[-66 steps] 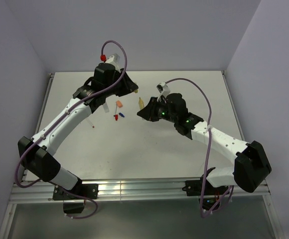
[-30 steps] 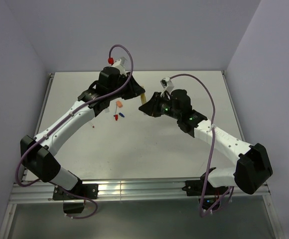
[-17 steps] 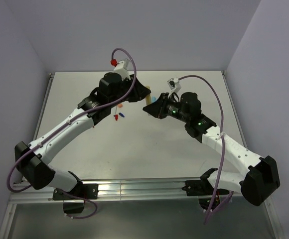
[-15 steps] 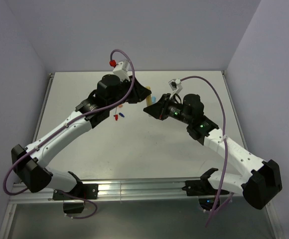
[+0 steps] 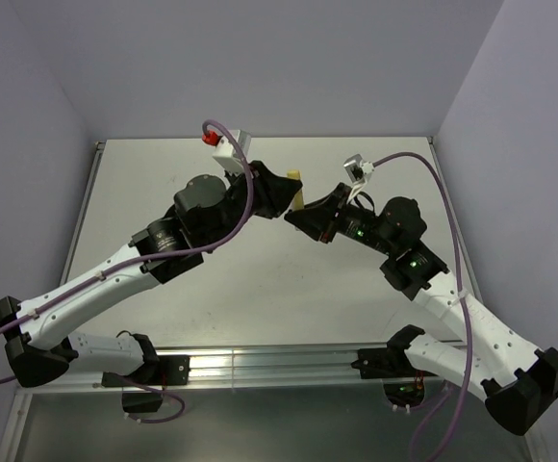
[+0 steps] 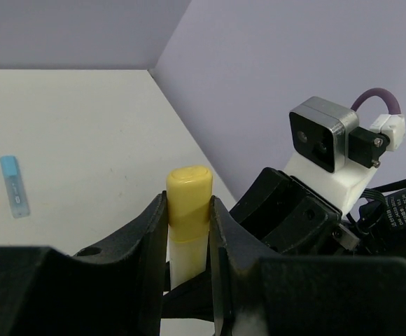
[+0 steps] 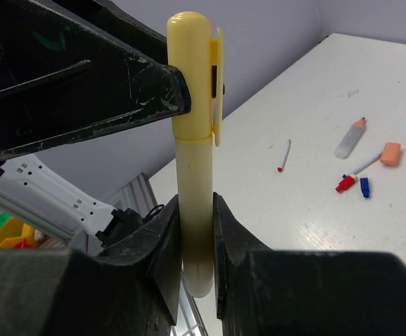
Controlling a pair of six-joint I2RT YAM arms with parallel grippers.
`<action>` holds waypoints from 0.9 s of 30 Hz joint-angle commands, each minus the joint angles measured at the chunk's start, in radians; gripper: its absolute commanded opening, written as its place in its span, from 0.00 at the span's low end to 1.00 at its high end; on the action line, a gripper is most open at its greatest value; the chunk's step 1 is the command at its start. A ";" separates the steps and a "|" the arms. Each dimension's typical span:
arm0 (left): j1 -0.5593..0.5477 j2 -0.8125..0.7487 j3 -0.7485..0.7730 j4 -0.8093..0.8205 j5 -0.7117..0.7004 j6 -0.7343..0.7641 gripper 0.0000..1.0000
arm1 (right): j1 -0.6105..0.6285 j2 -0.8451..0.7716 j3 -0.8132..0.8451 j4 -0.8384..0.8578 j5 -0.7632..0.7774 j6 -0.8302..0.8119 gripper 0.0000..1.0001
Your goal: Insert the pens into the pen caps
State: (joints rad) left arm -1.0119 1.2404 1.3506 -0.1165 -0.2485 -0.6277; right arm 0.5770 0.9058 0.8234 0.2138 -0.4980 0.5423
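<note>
Both arms are raised and meet in mid-air above the middle of the table (image 5: 260, 289), working on one pen between them.

The right gripper (image 7: 196, 238) pinches the lower barrel of a yellow pen (image 7: 194, 182) between its two fingers. The left gripper (image 6: 187, 213) pinches the yellow cap (image 6: 189, 185) from both sides. Its jaws are closed on the cap, not pressed together.

The step in hand looks like the capping of this yellow pen. In the right wrist view the cap sits over the top of the barrel, with only a thin seam showing where they meet, so it appears seated or very nearly so. The next move probably calls for a last short push along the barrel if any gap remains. After that one gripper would let go while the other keeps hold, so the capped pen can be set down.

The pen is held clear of the table. In both wrist views its long axis runs up the frame, rounded cap end on top and clip to the right in the right wrist view. From overhead it seems roughly upright, cap end uppermost, though the exact tilt cannot be told.

On the table lie a light blue pen (image 6: 14, 196), an orange-tipped pen (image 7: 350, 138), an orange cap (image 7: 390, 154), a red cap (image 7: 344, 184) and a dark blue cap (image 7: 365, 186).
</note>
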 commanded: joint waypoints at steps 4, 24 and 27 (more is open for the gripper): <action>-0.164 0.020 0.024 -0.198 -0.043 0.022 0.00 | 0.001 -0.005 0.072 0.108 0.225 -0.068 0.00; -0.290 0.057 -0.002 -0.235 -0.195 0.071 0.00 | 0.004 0.077 0.246 0.115 0.165 -0.074 0.00; -0.298 0.070 0.005 -0.258 -0.218 0.059 0.00 | 0.004 0.088 0.278 0.095 0.176 -0.087 0.00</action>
State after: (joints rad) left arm -1.1896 1.2533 1.3884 -0.1284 -0.6659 -0.5358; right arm 0.6067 0.9745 0.9611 0.0841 -0.5266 0.4656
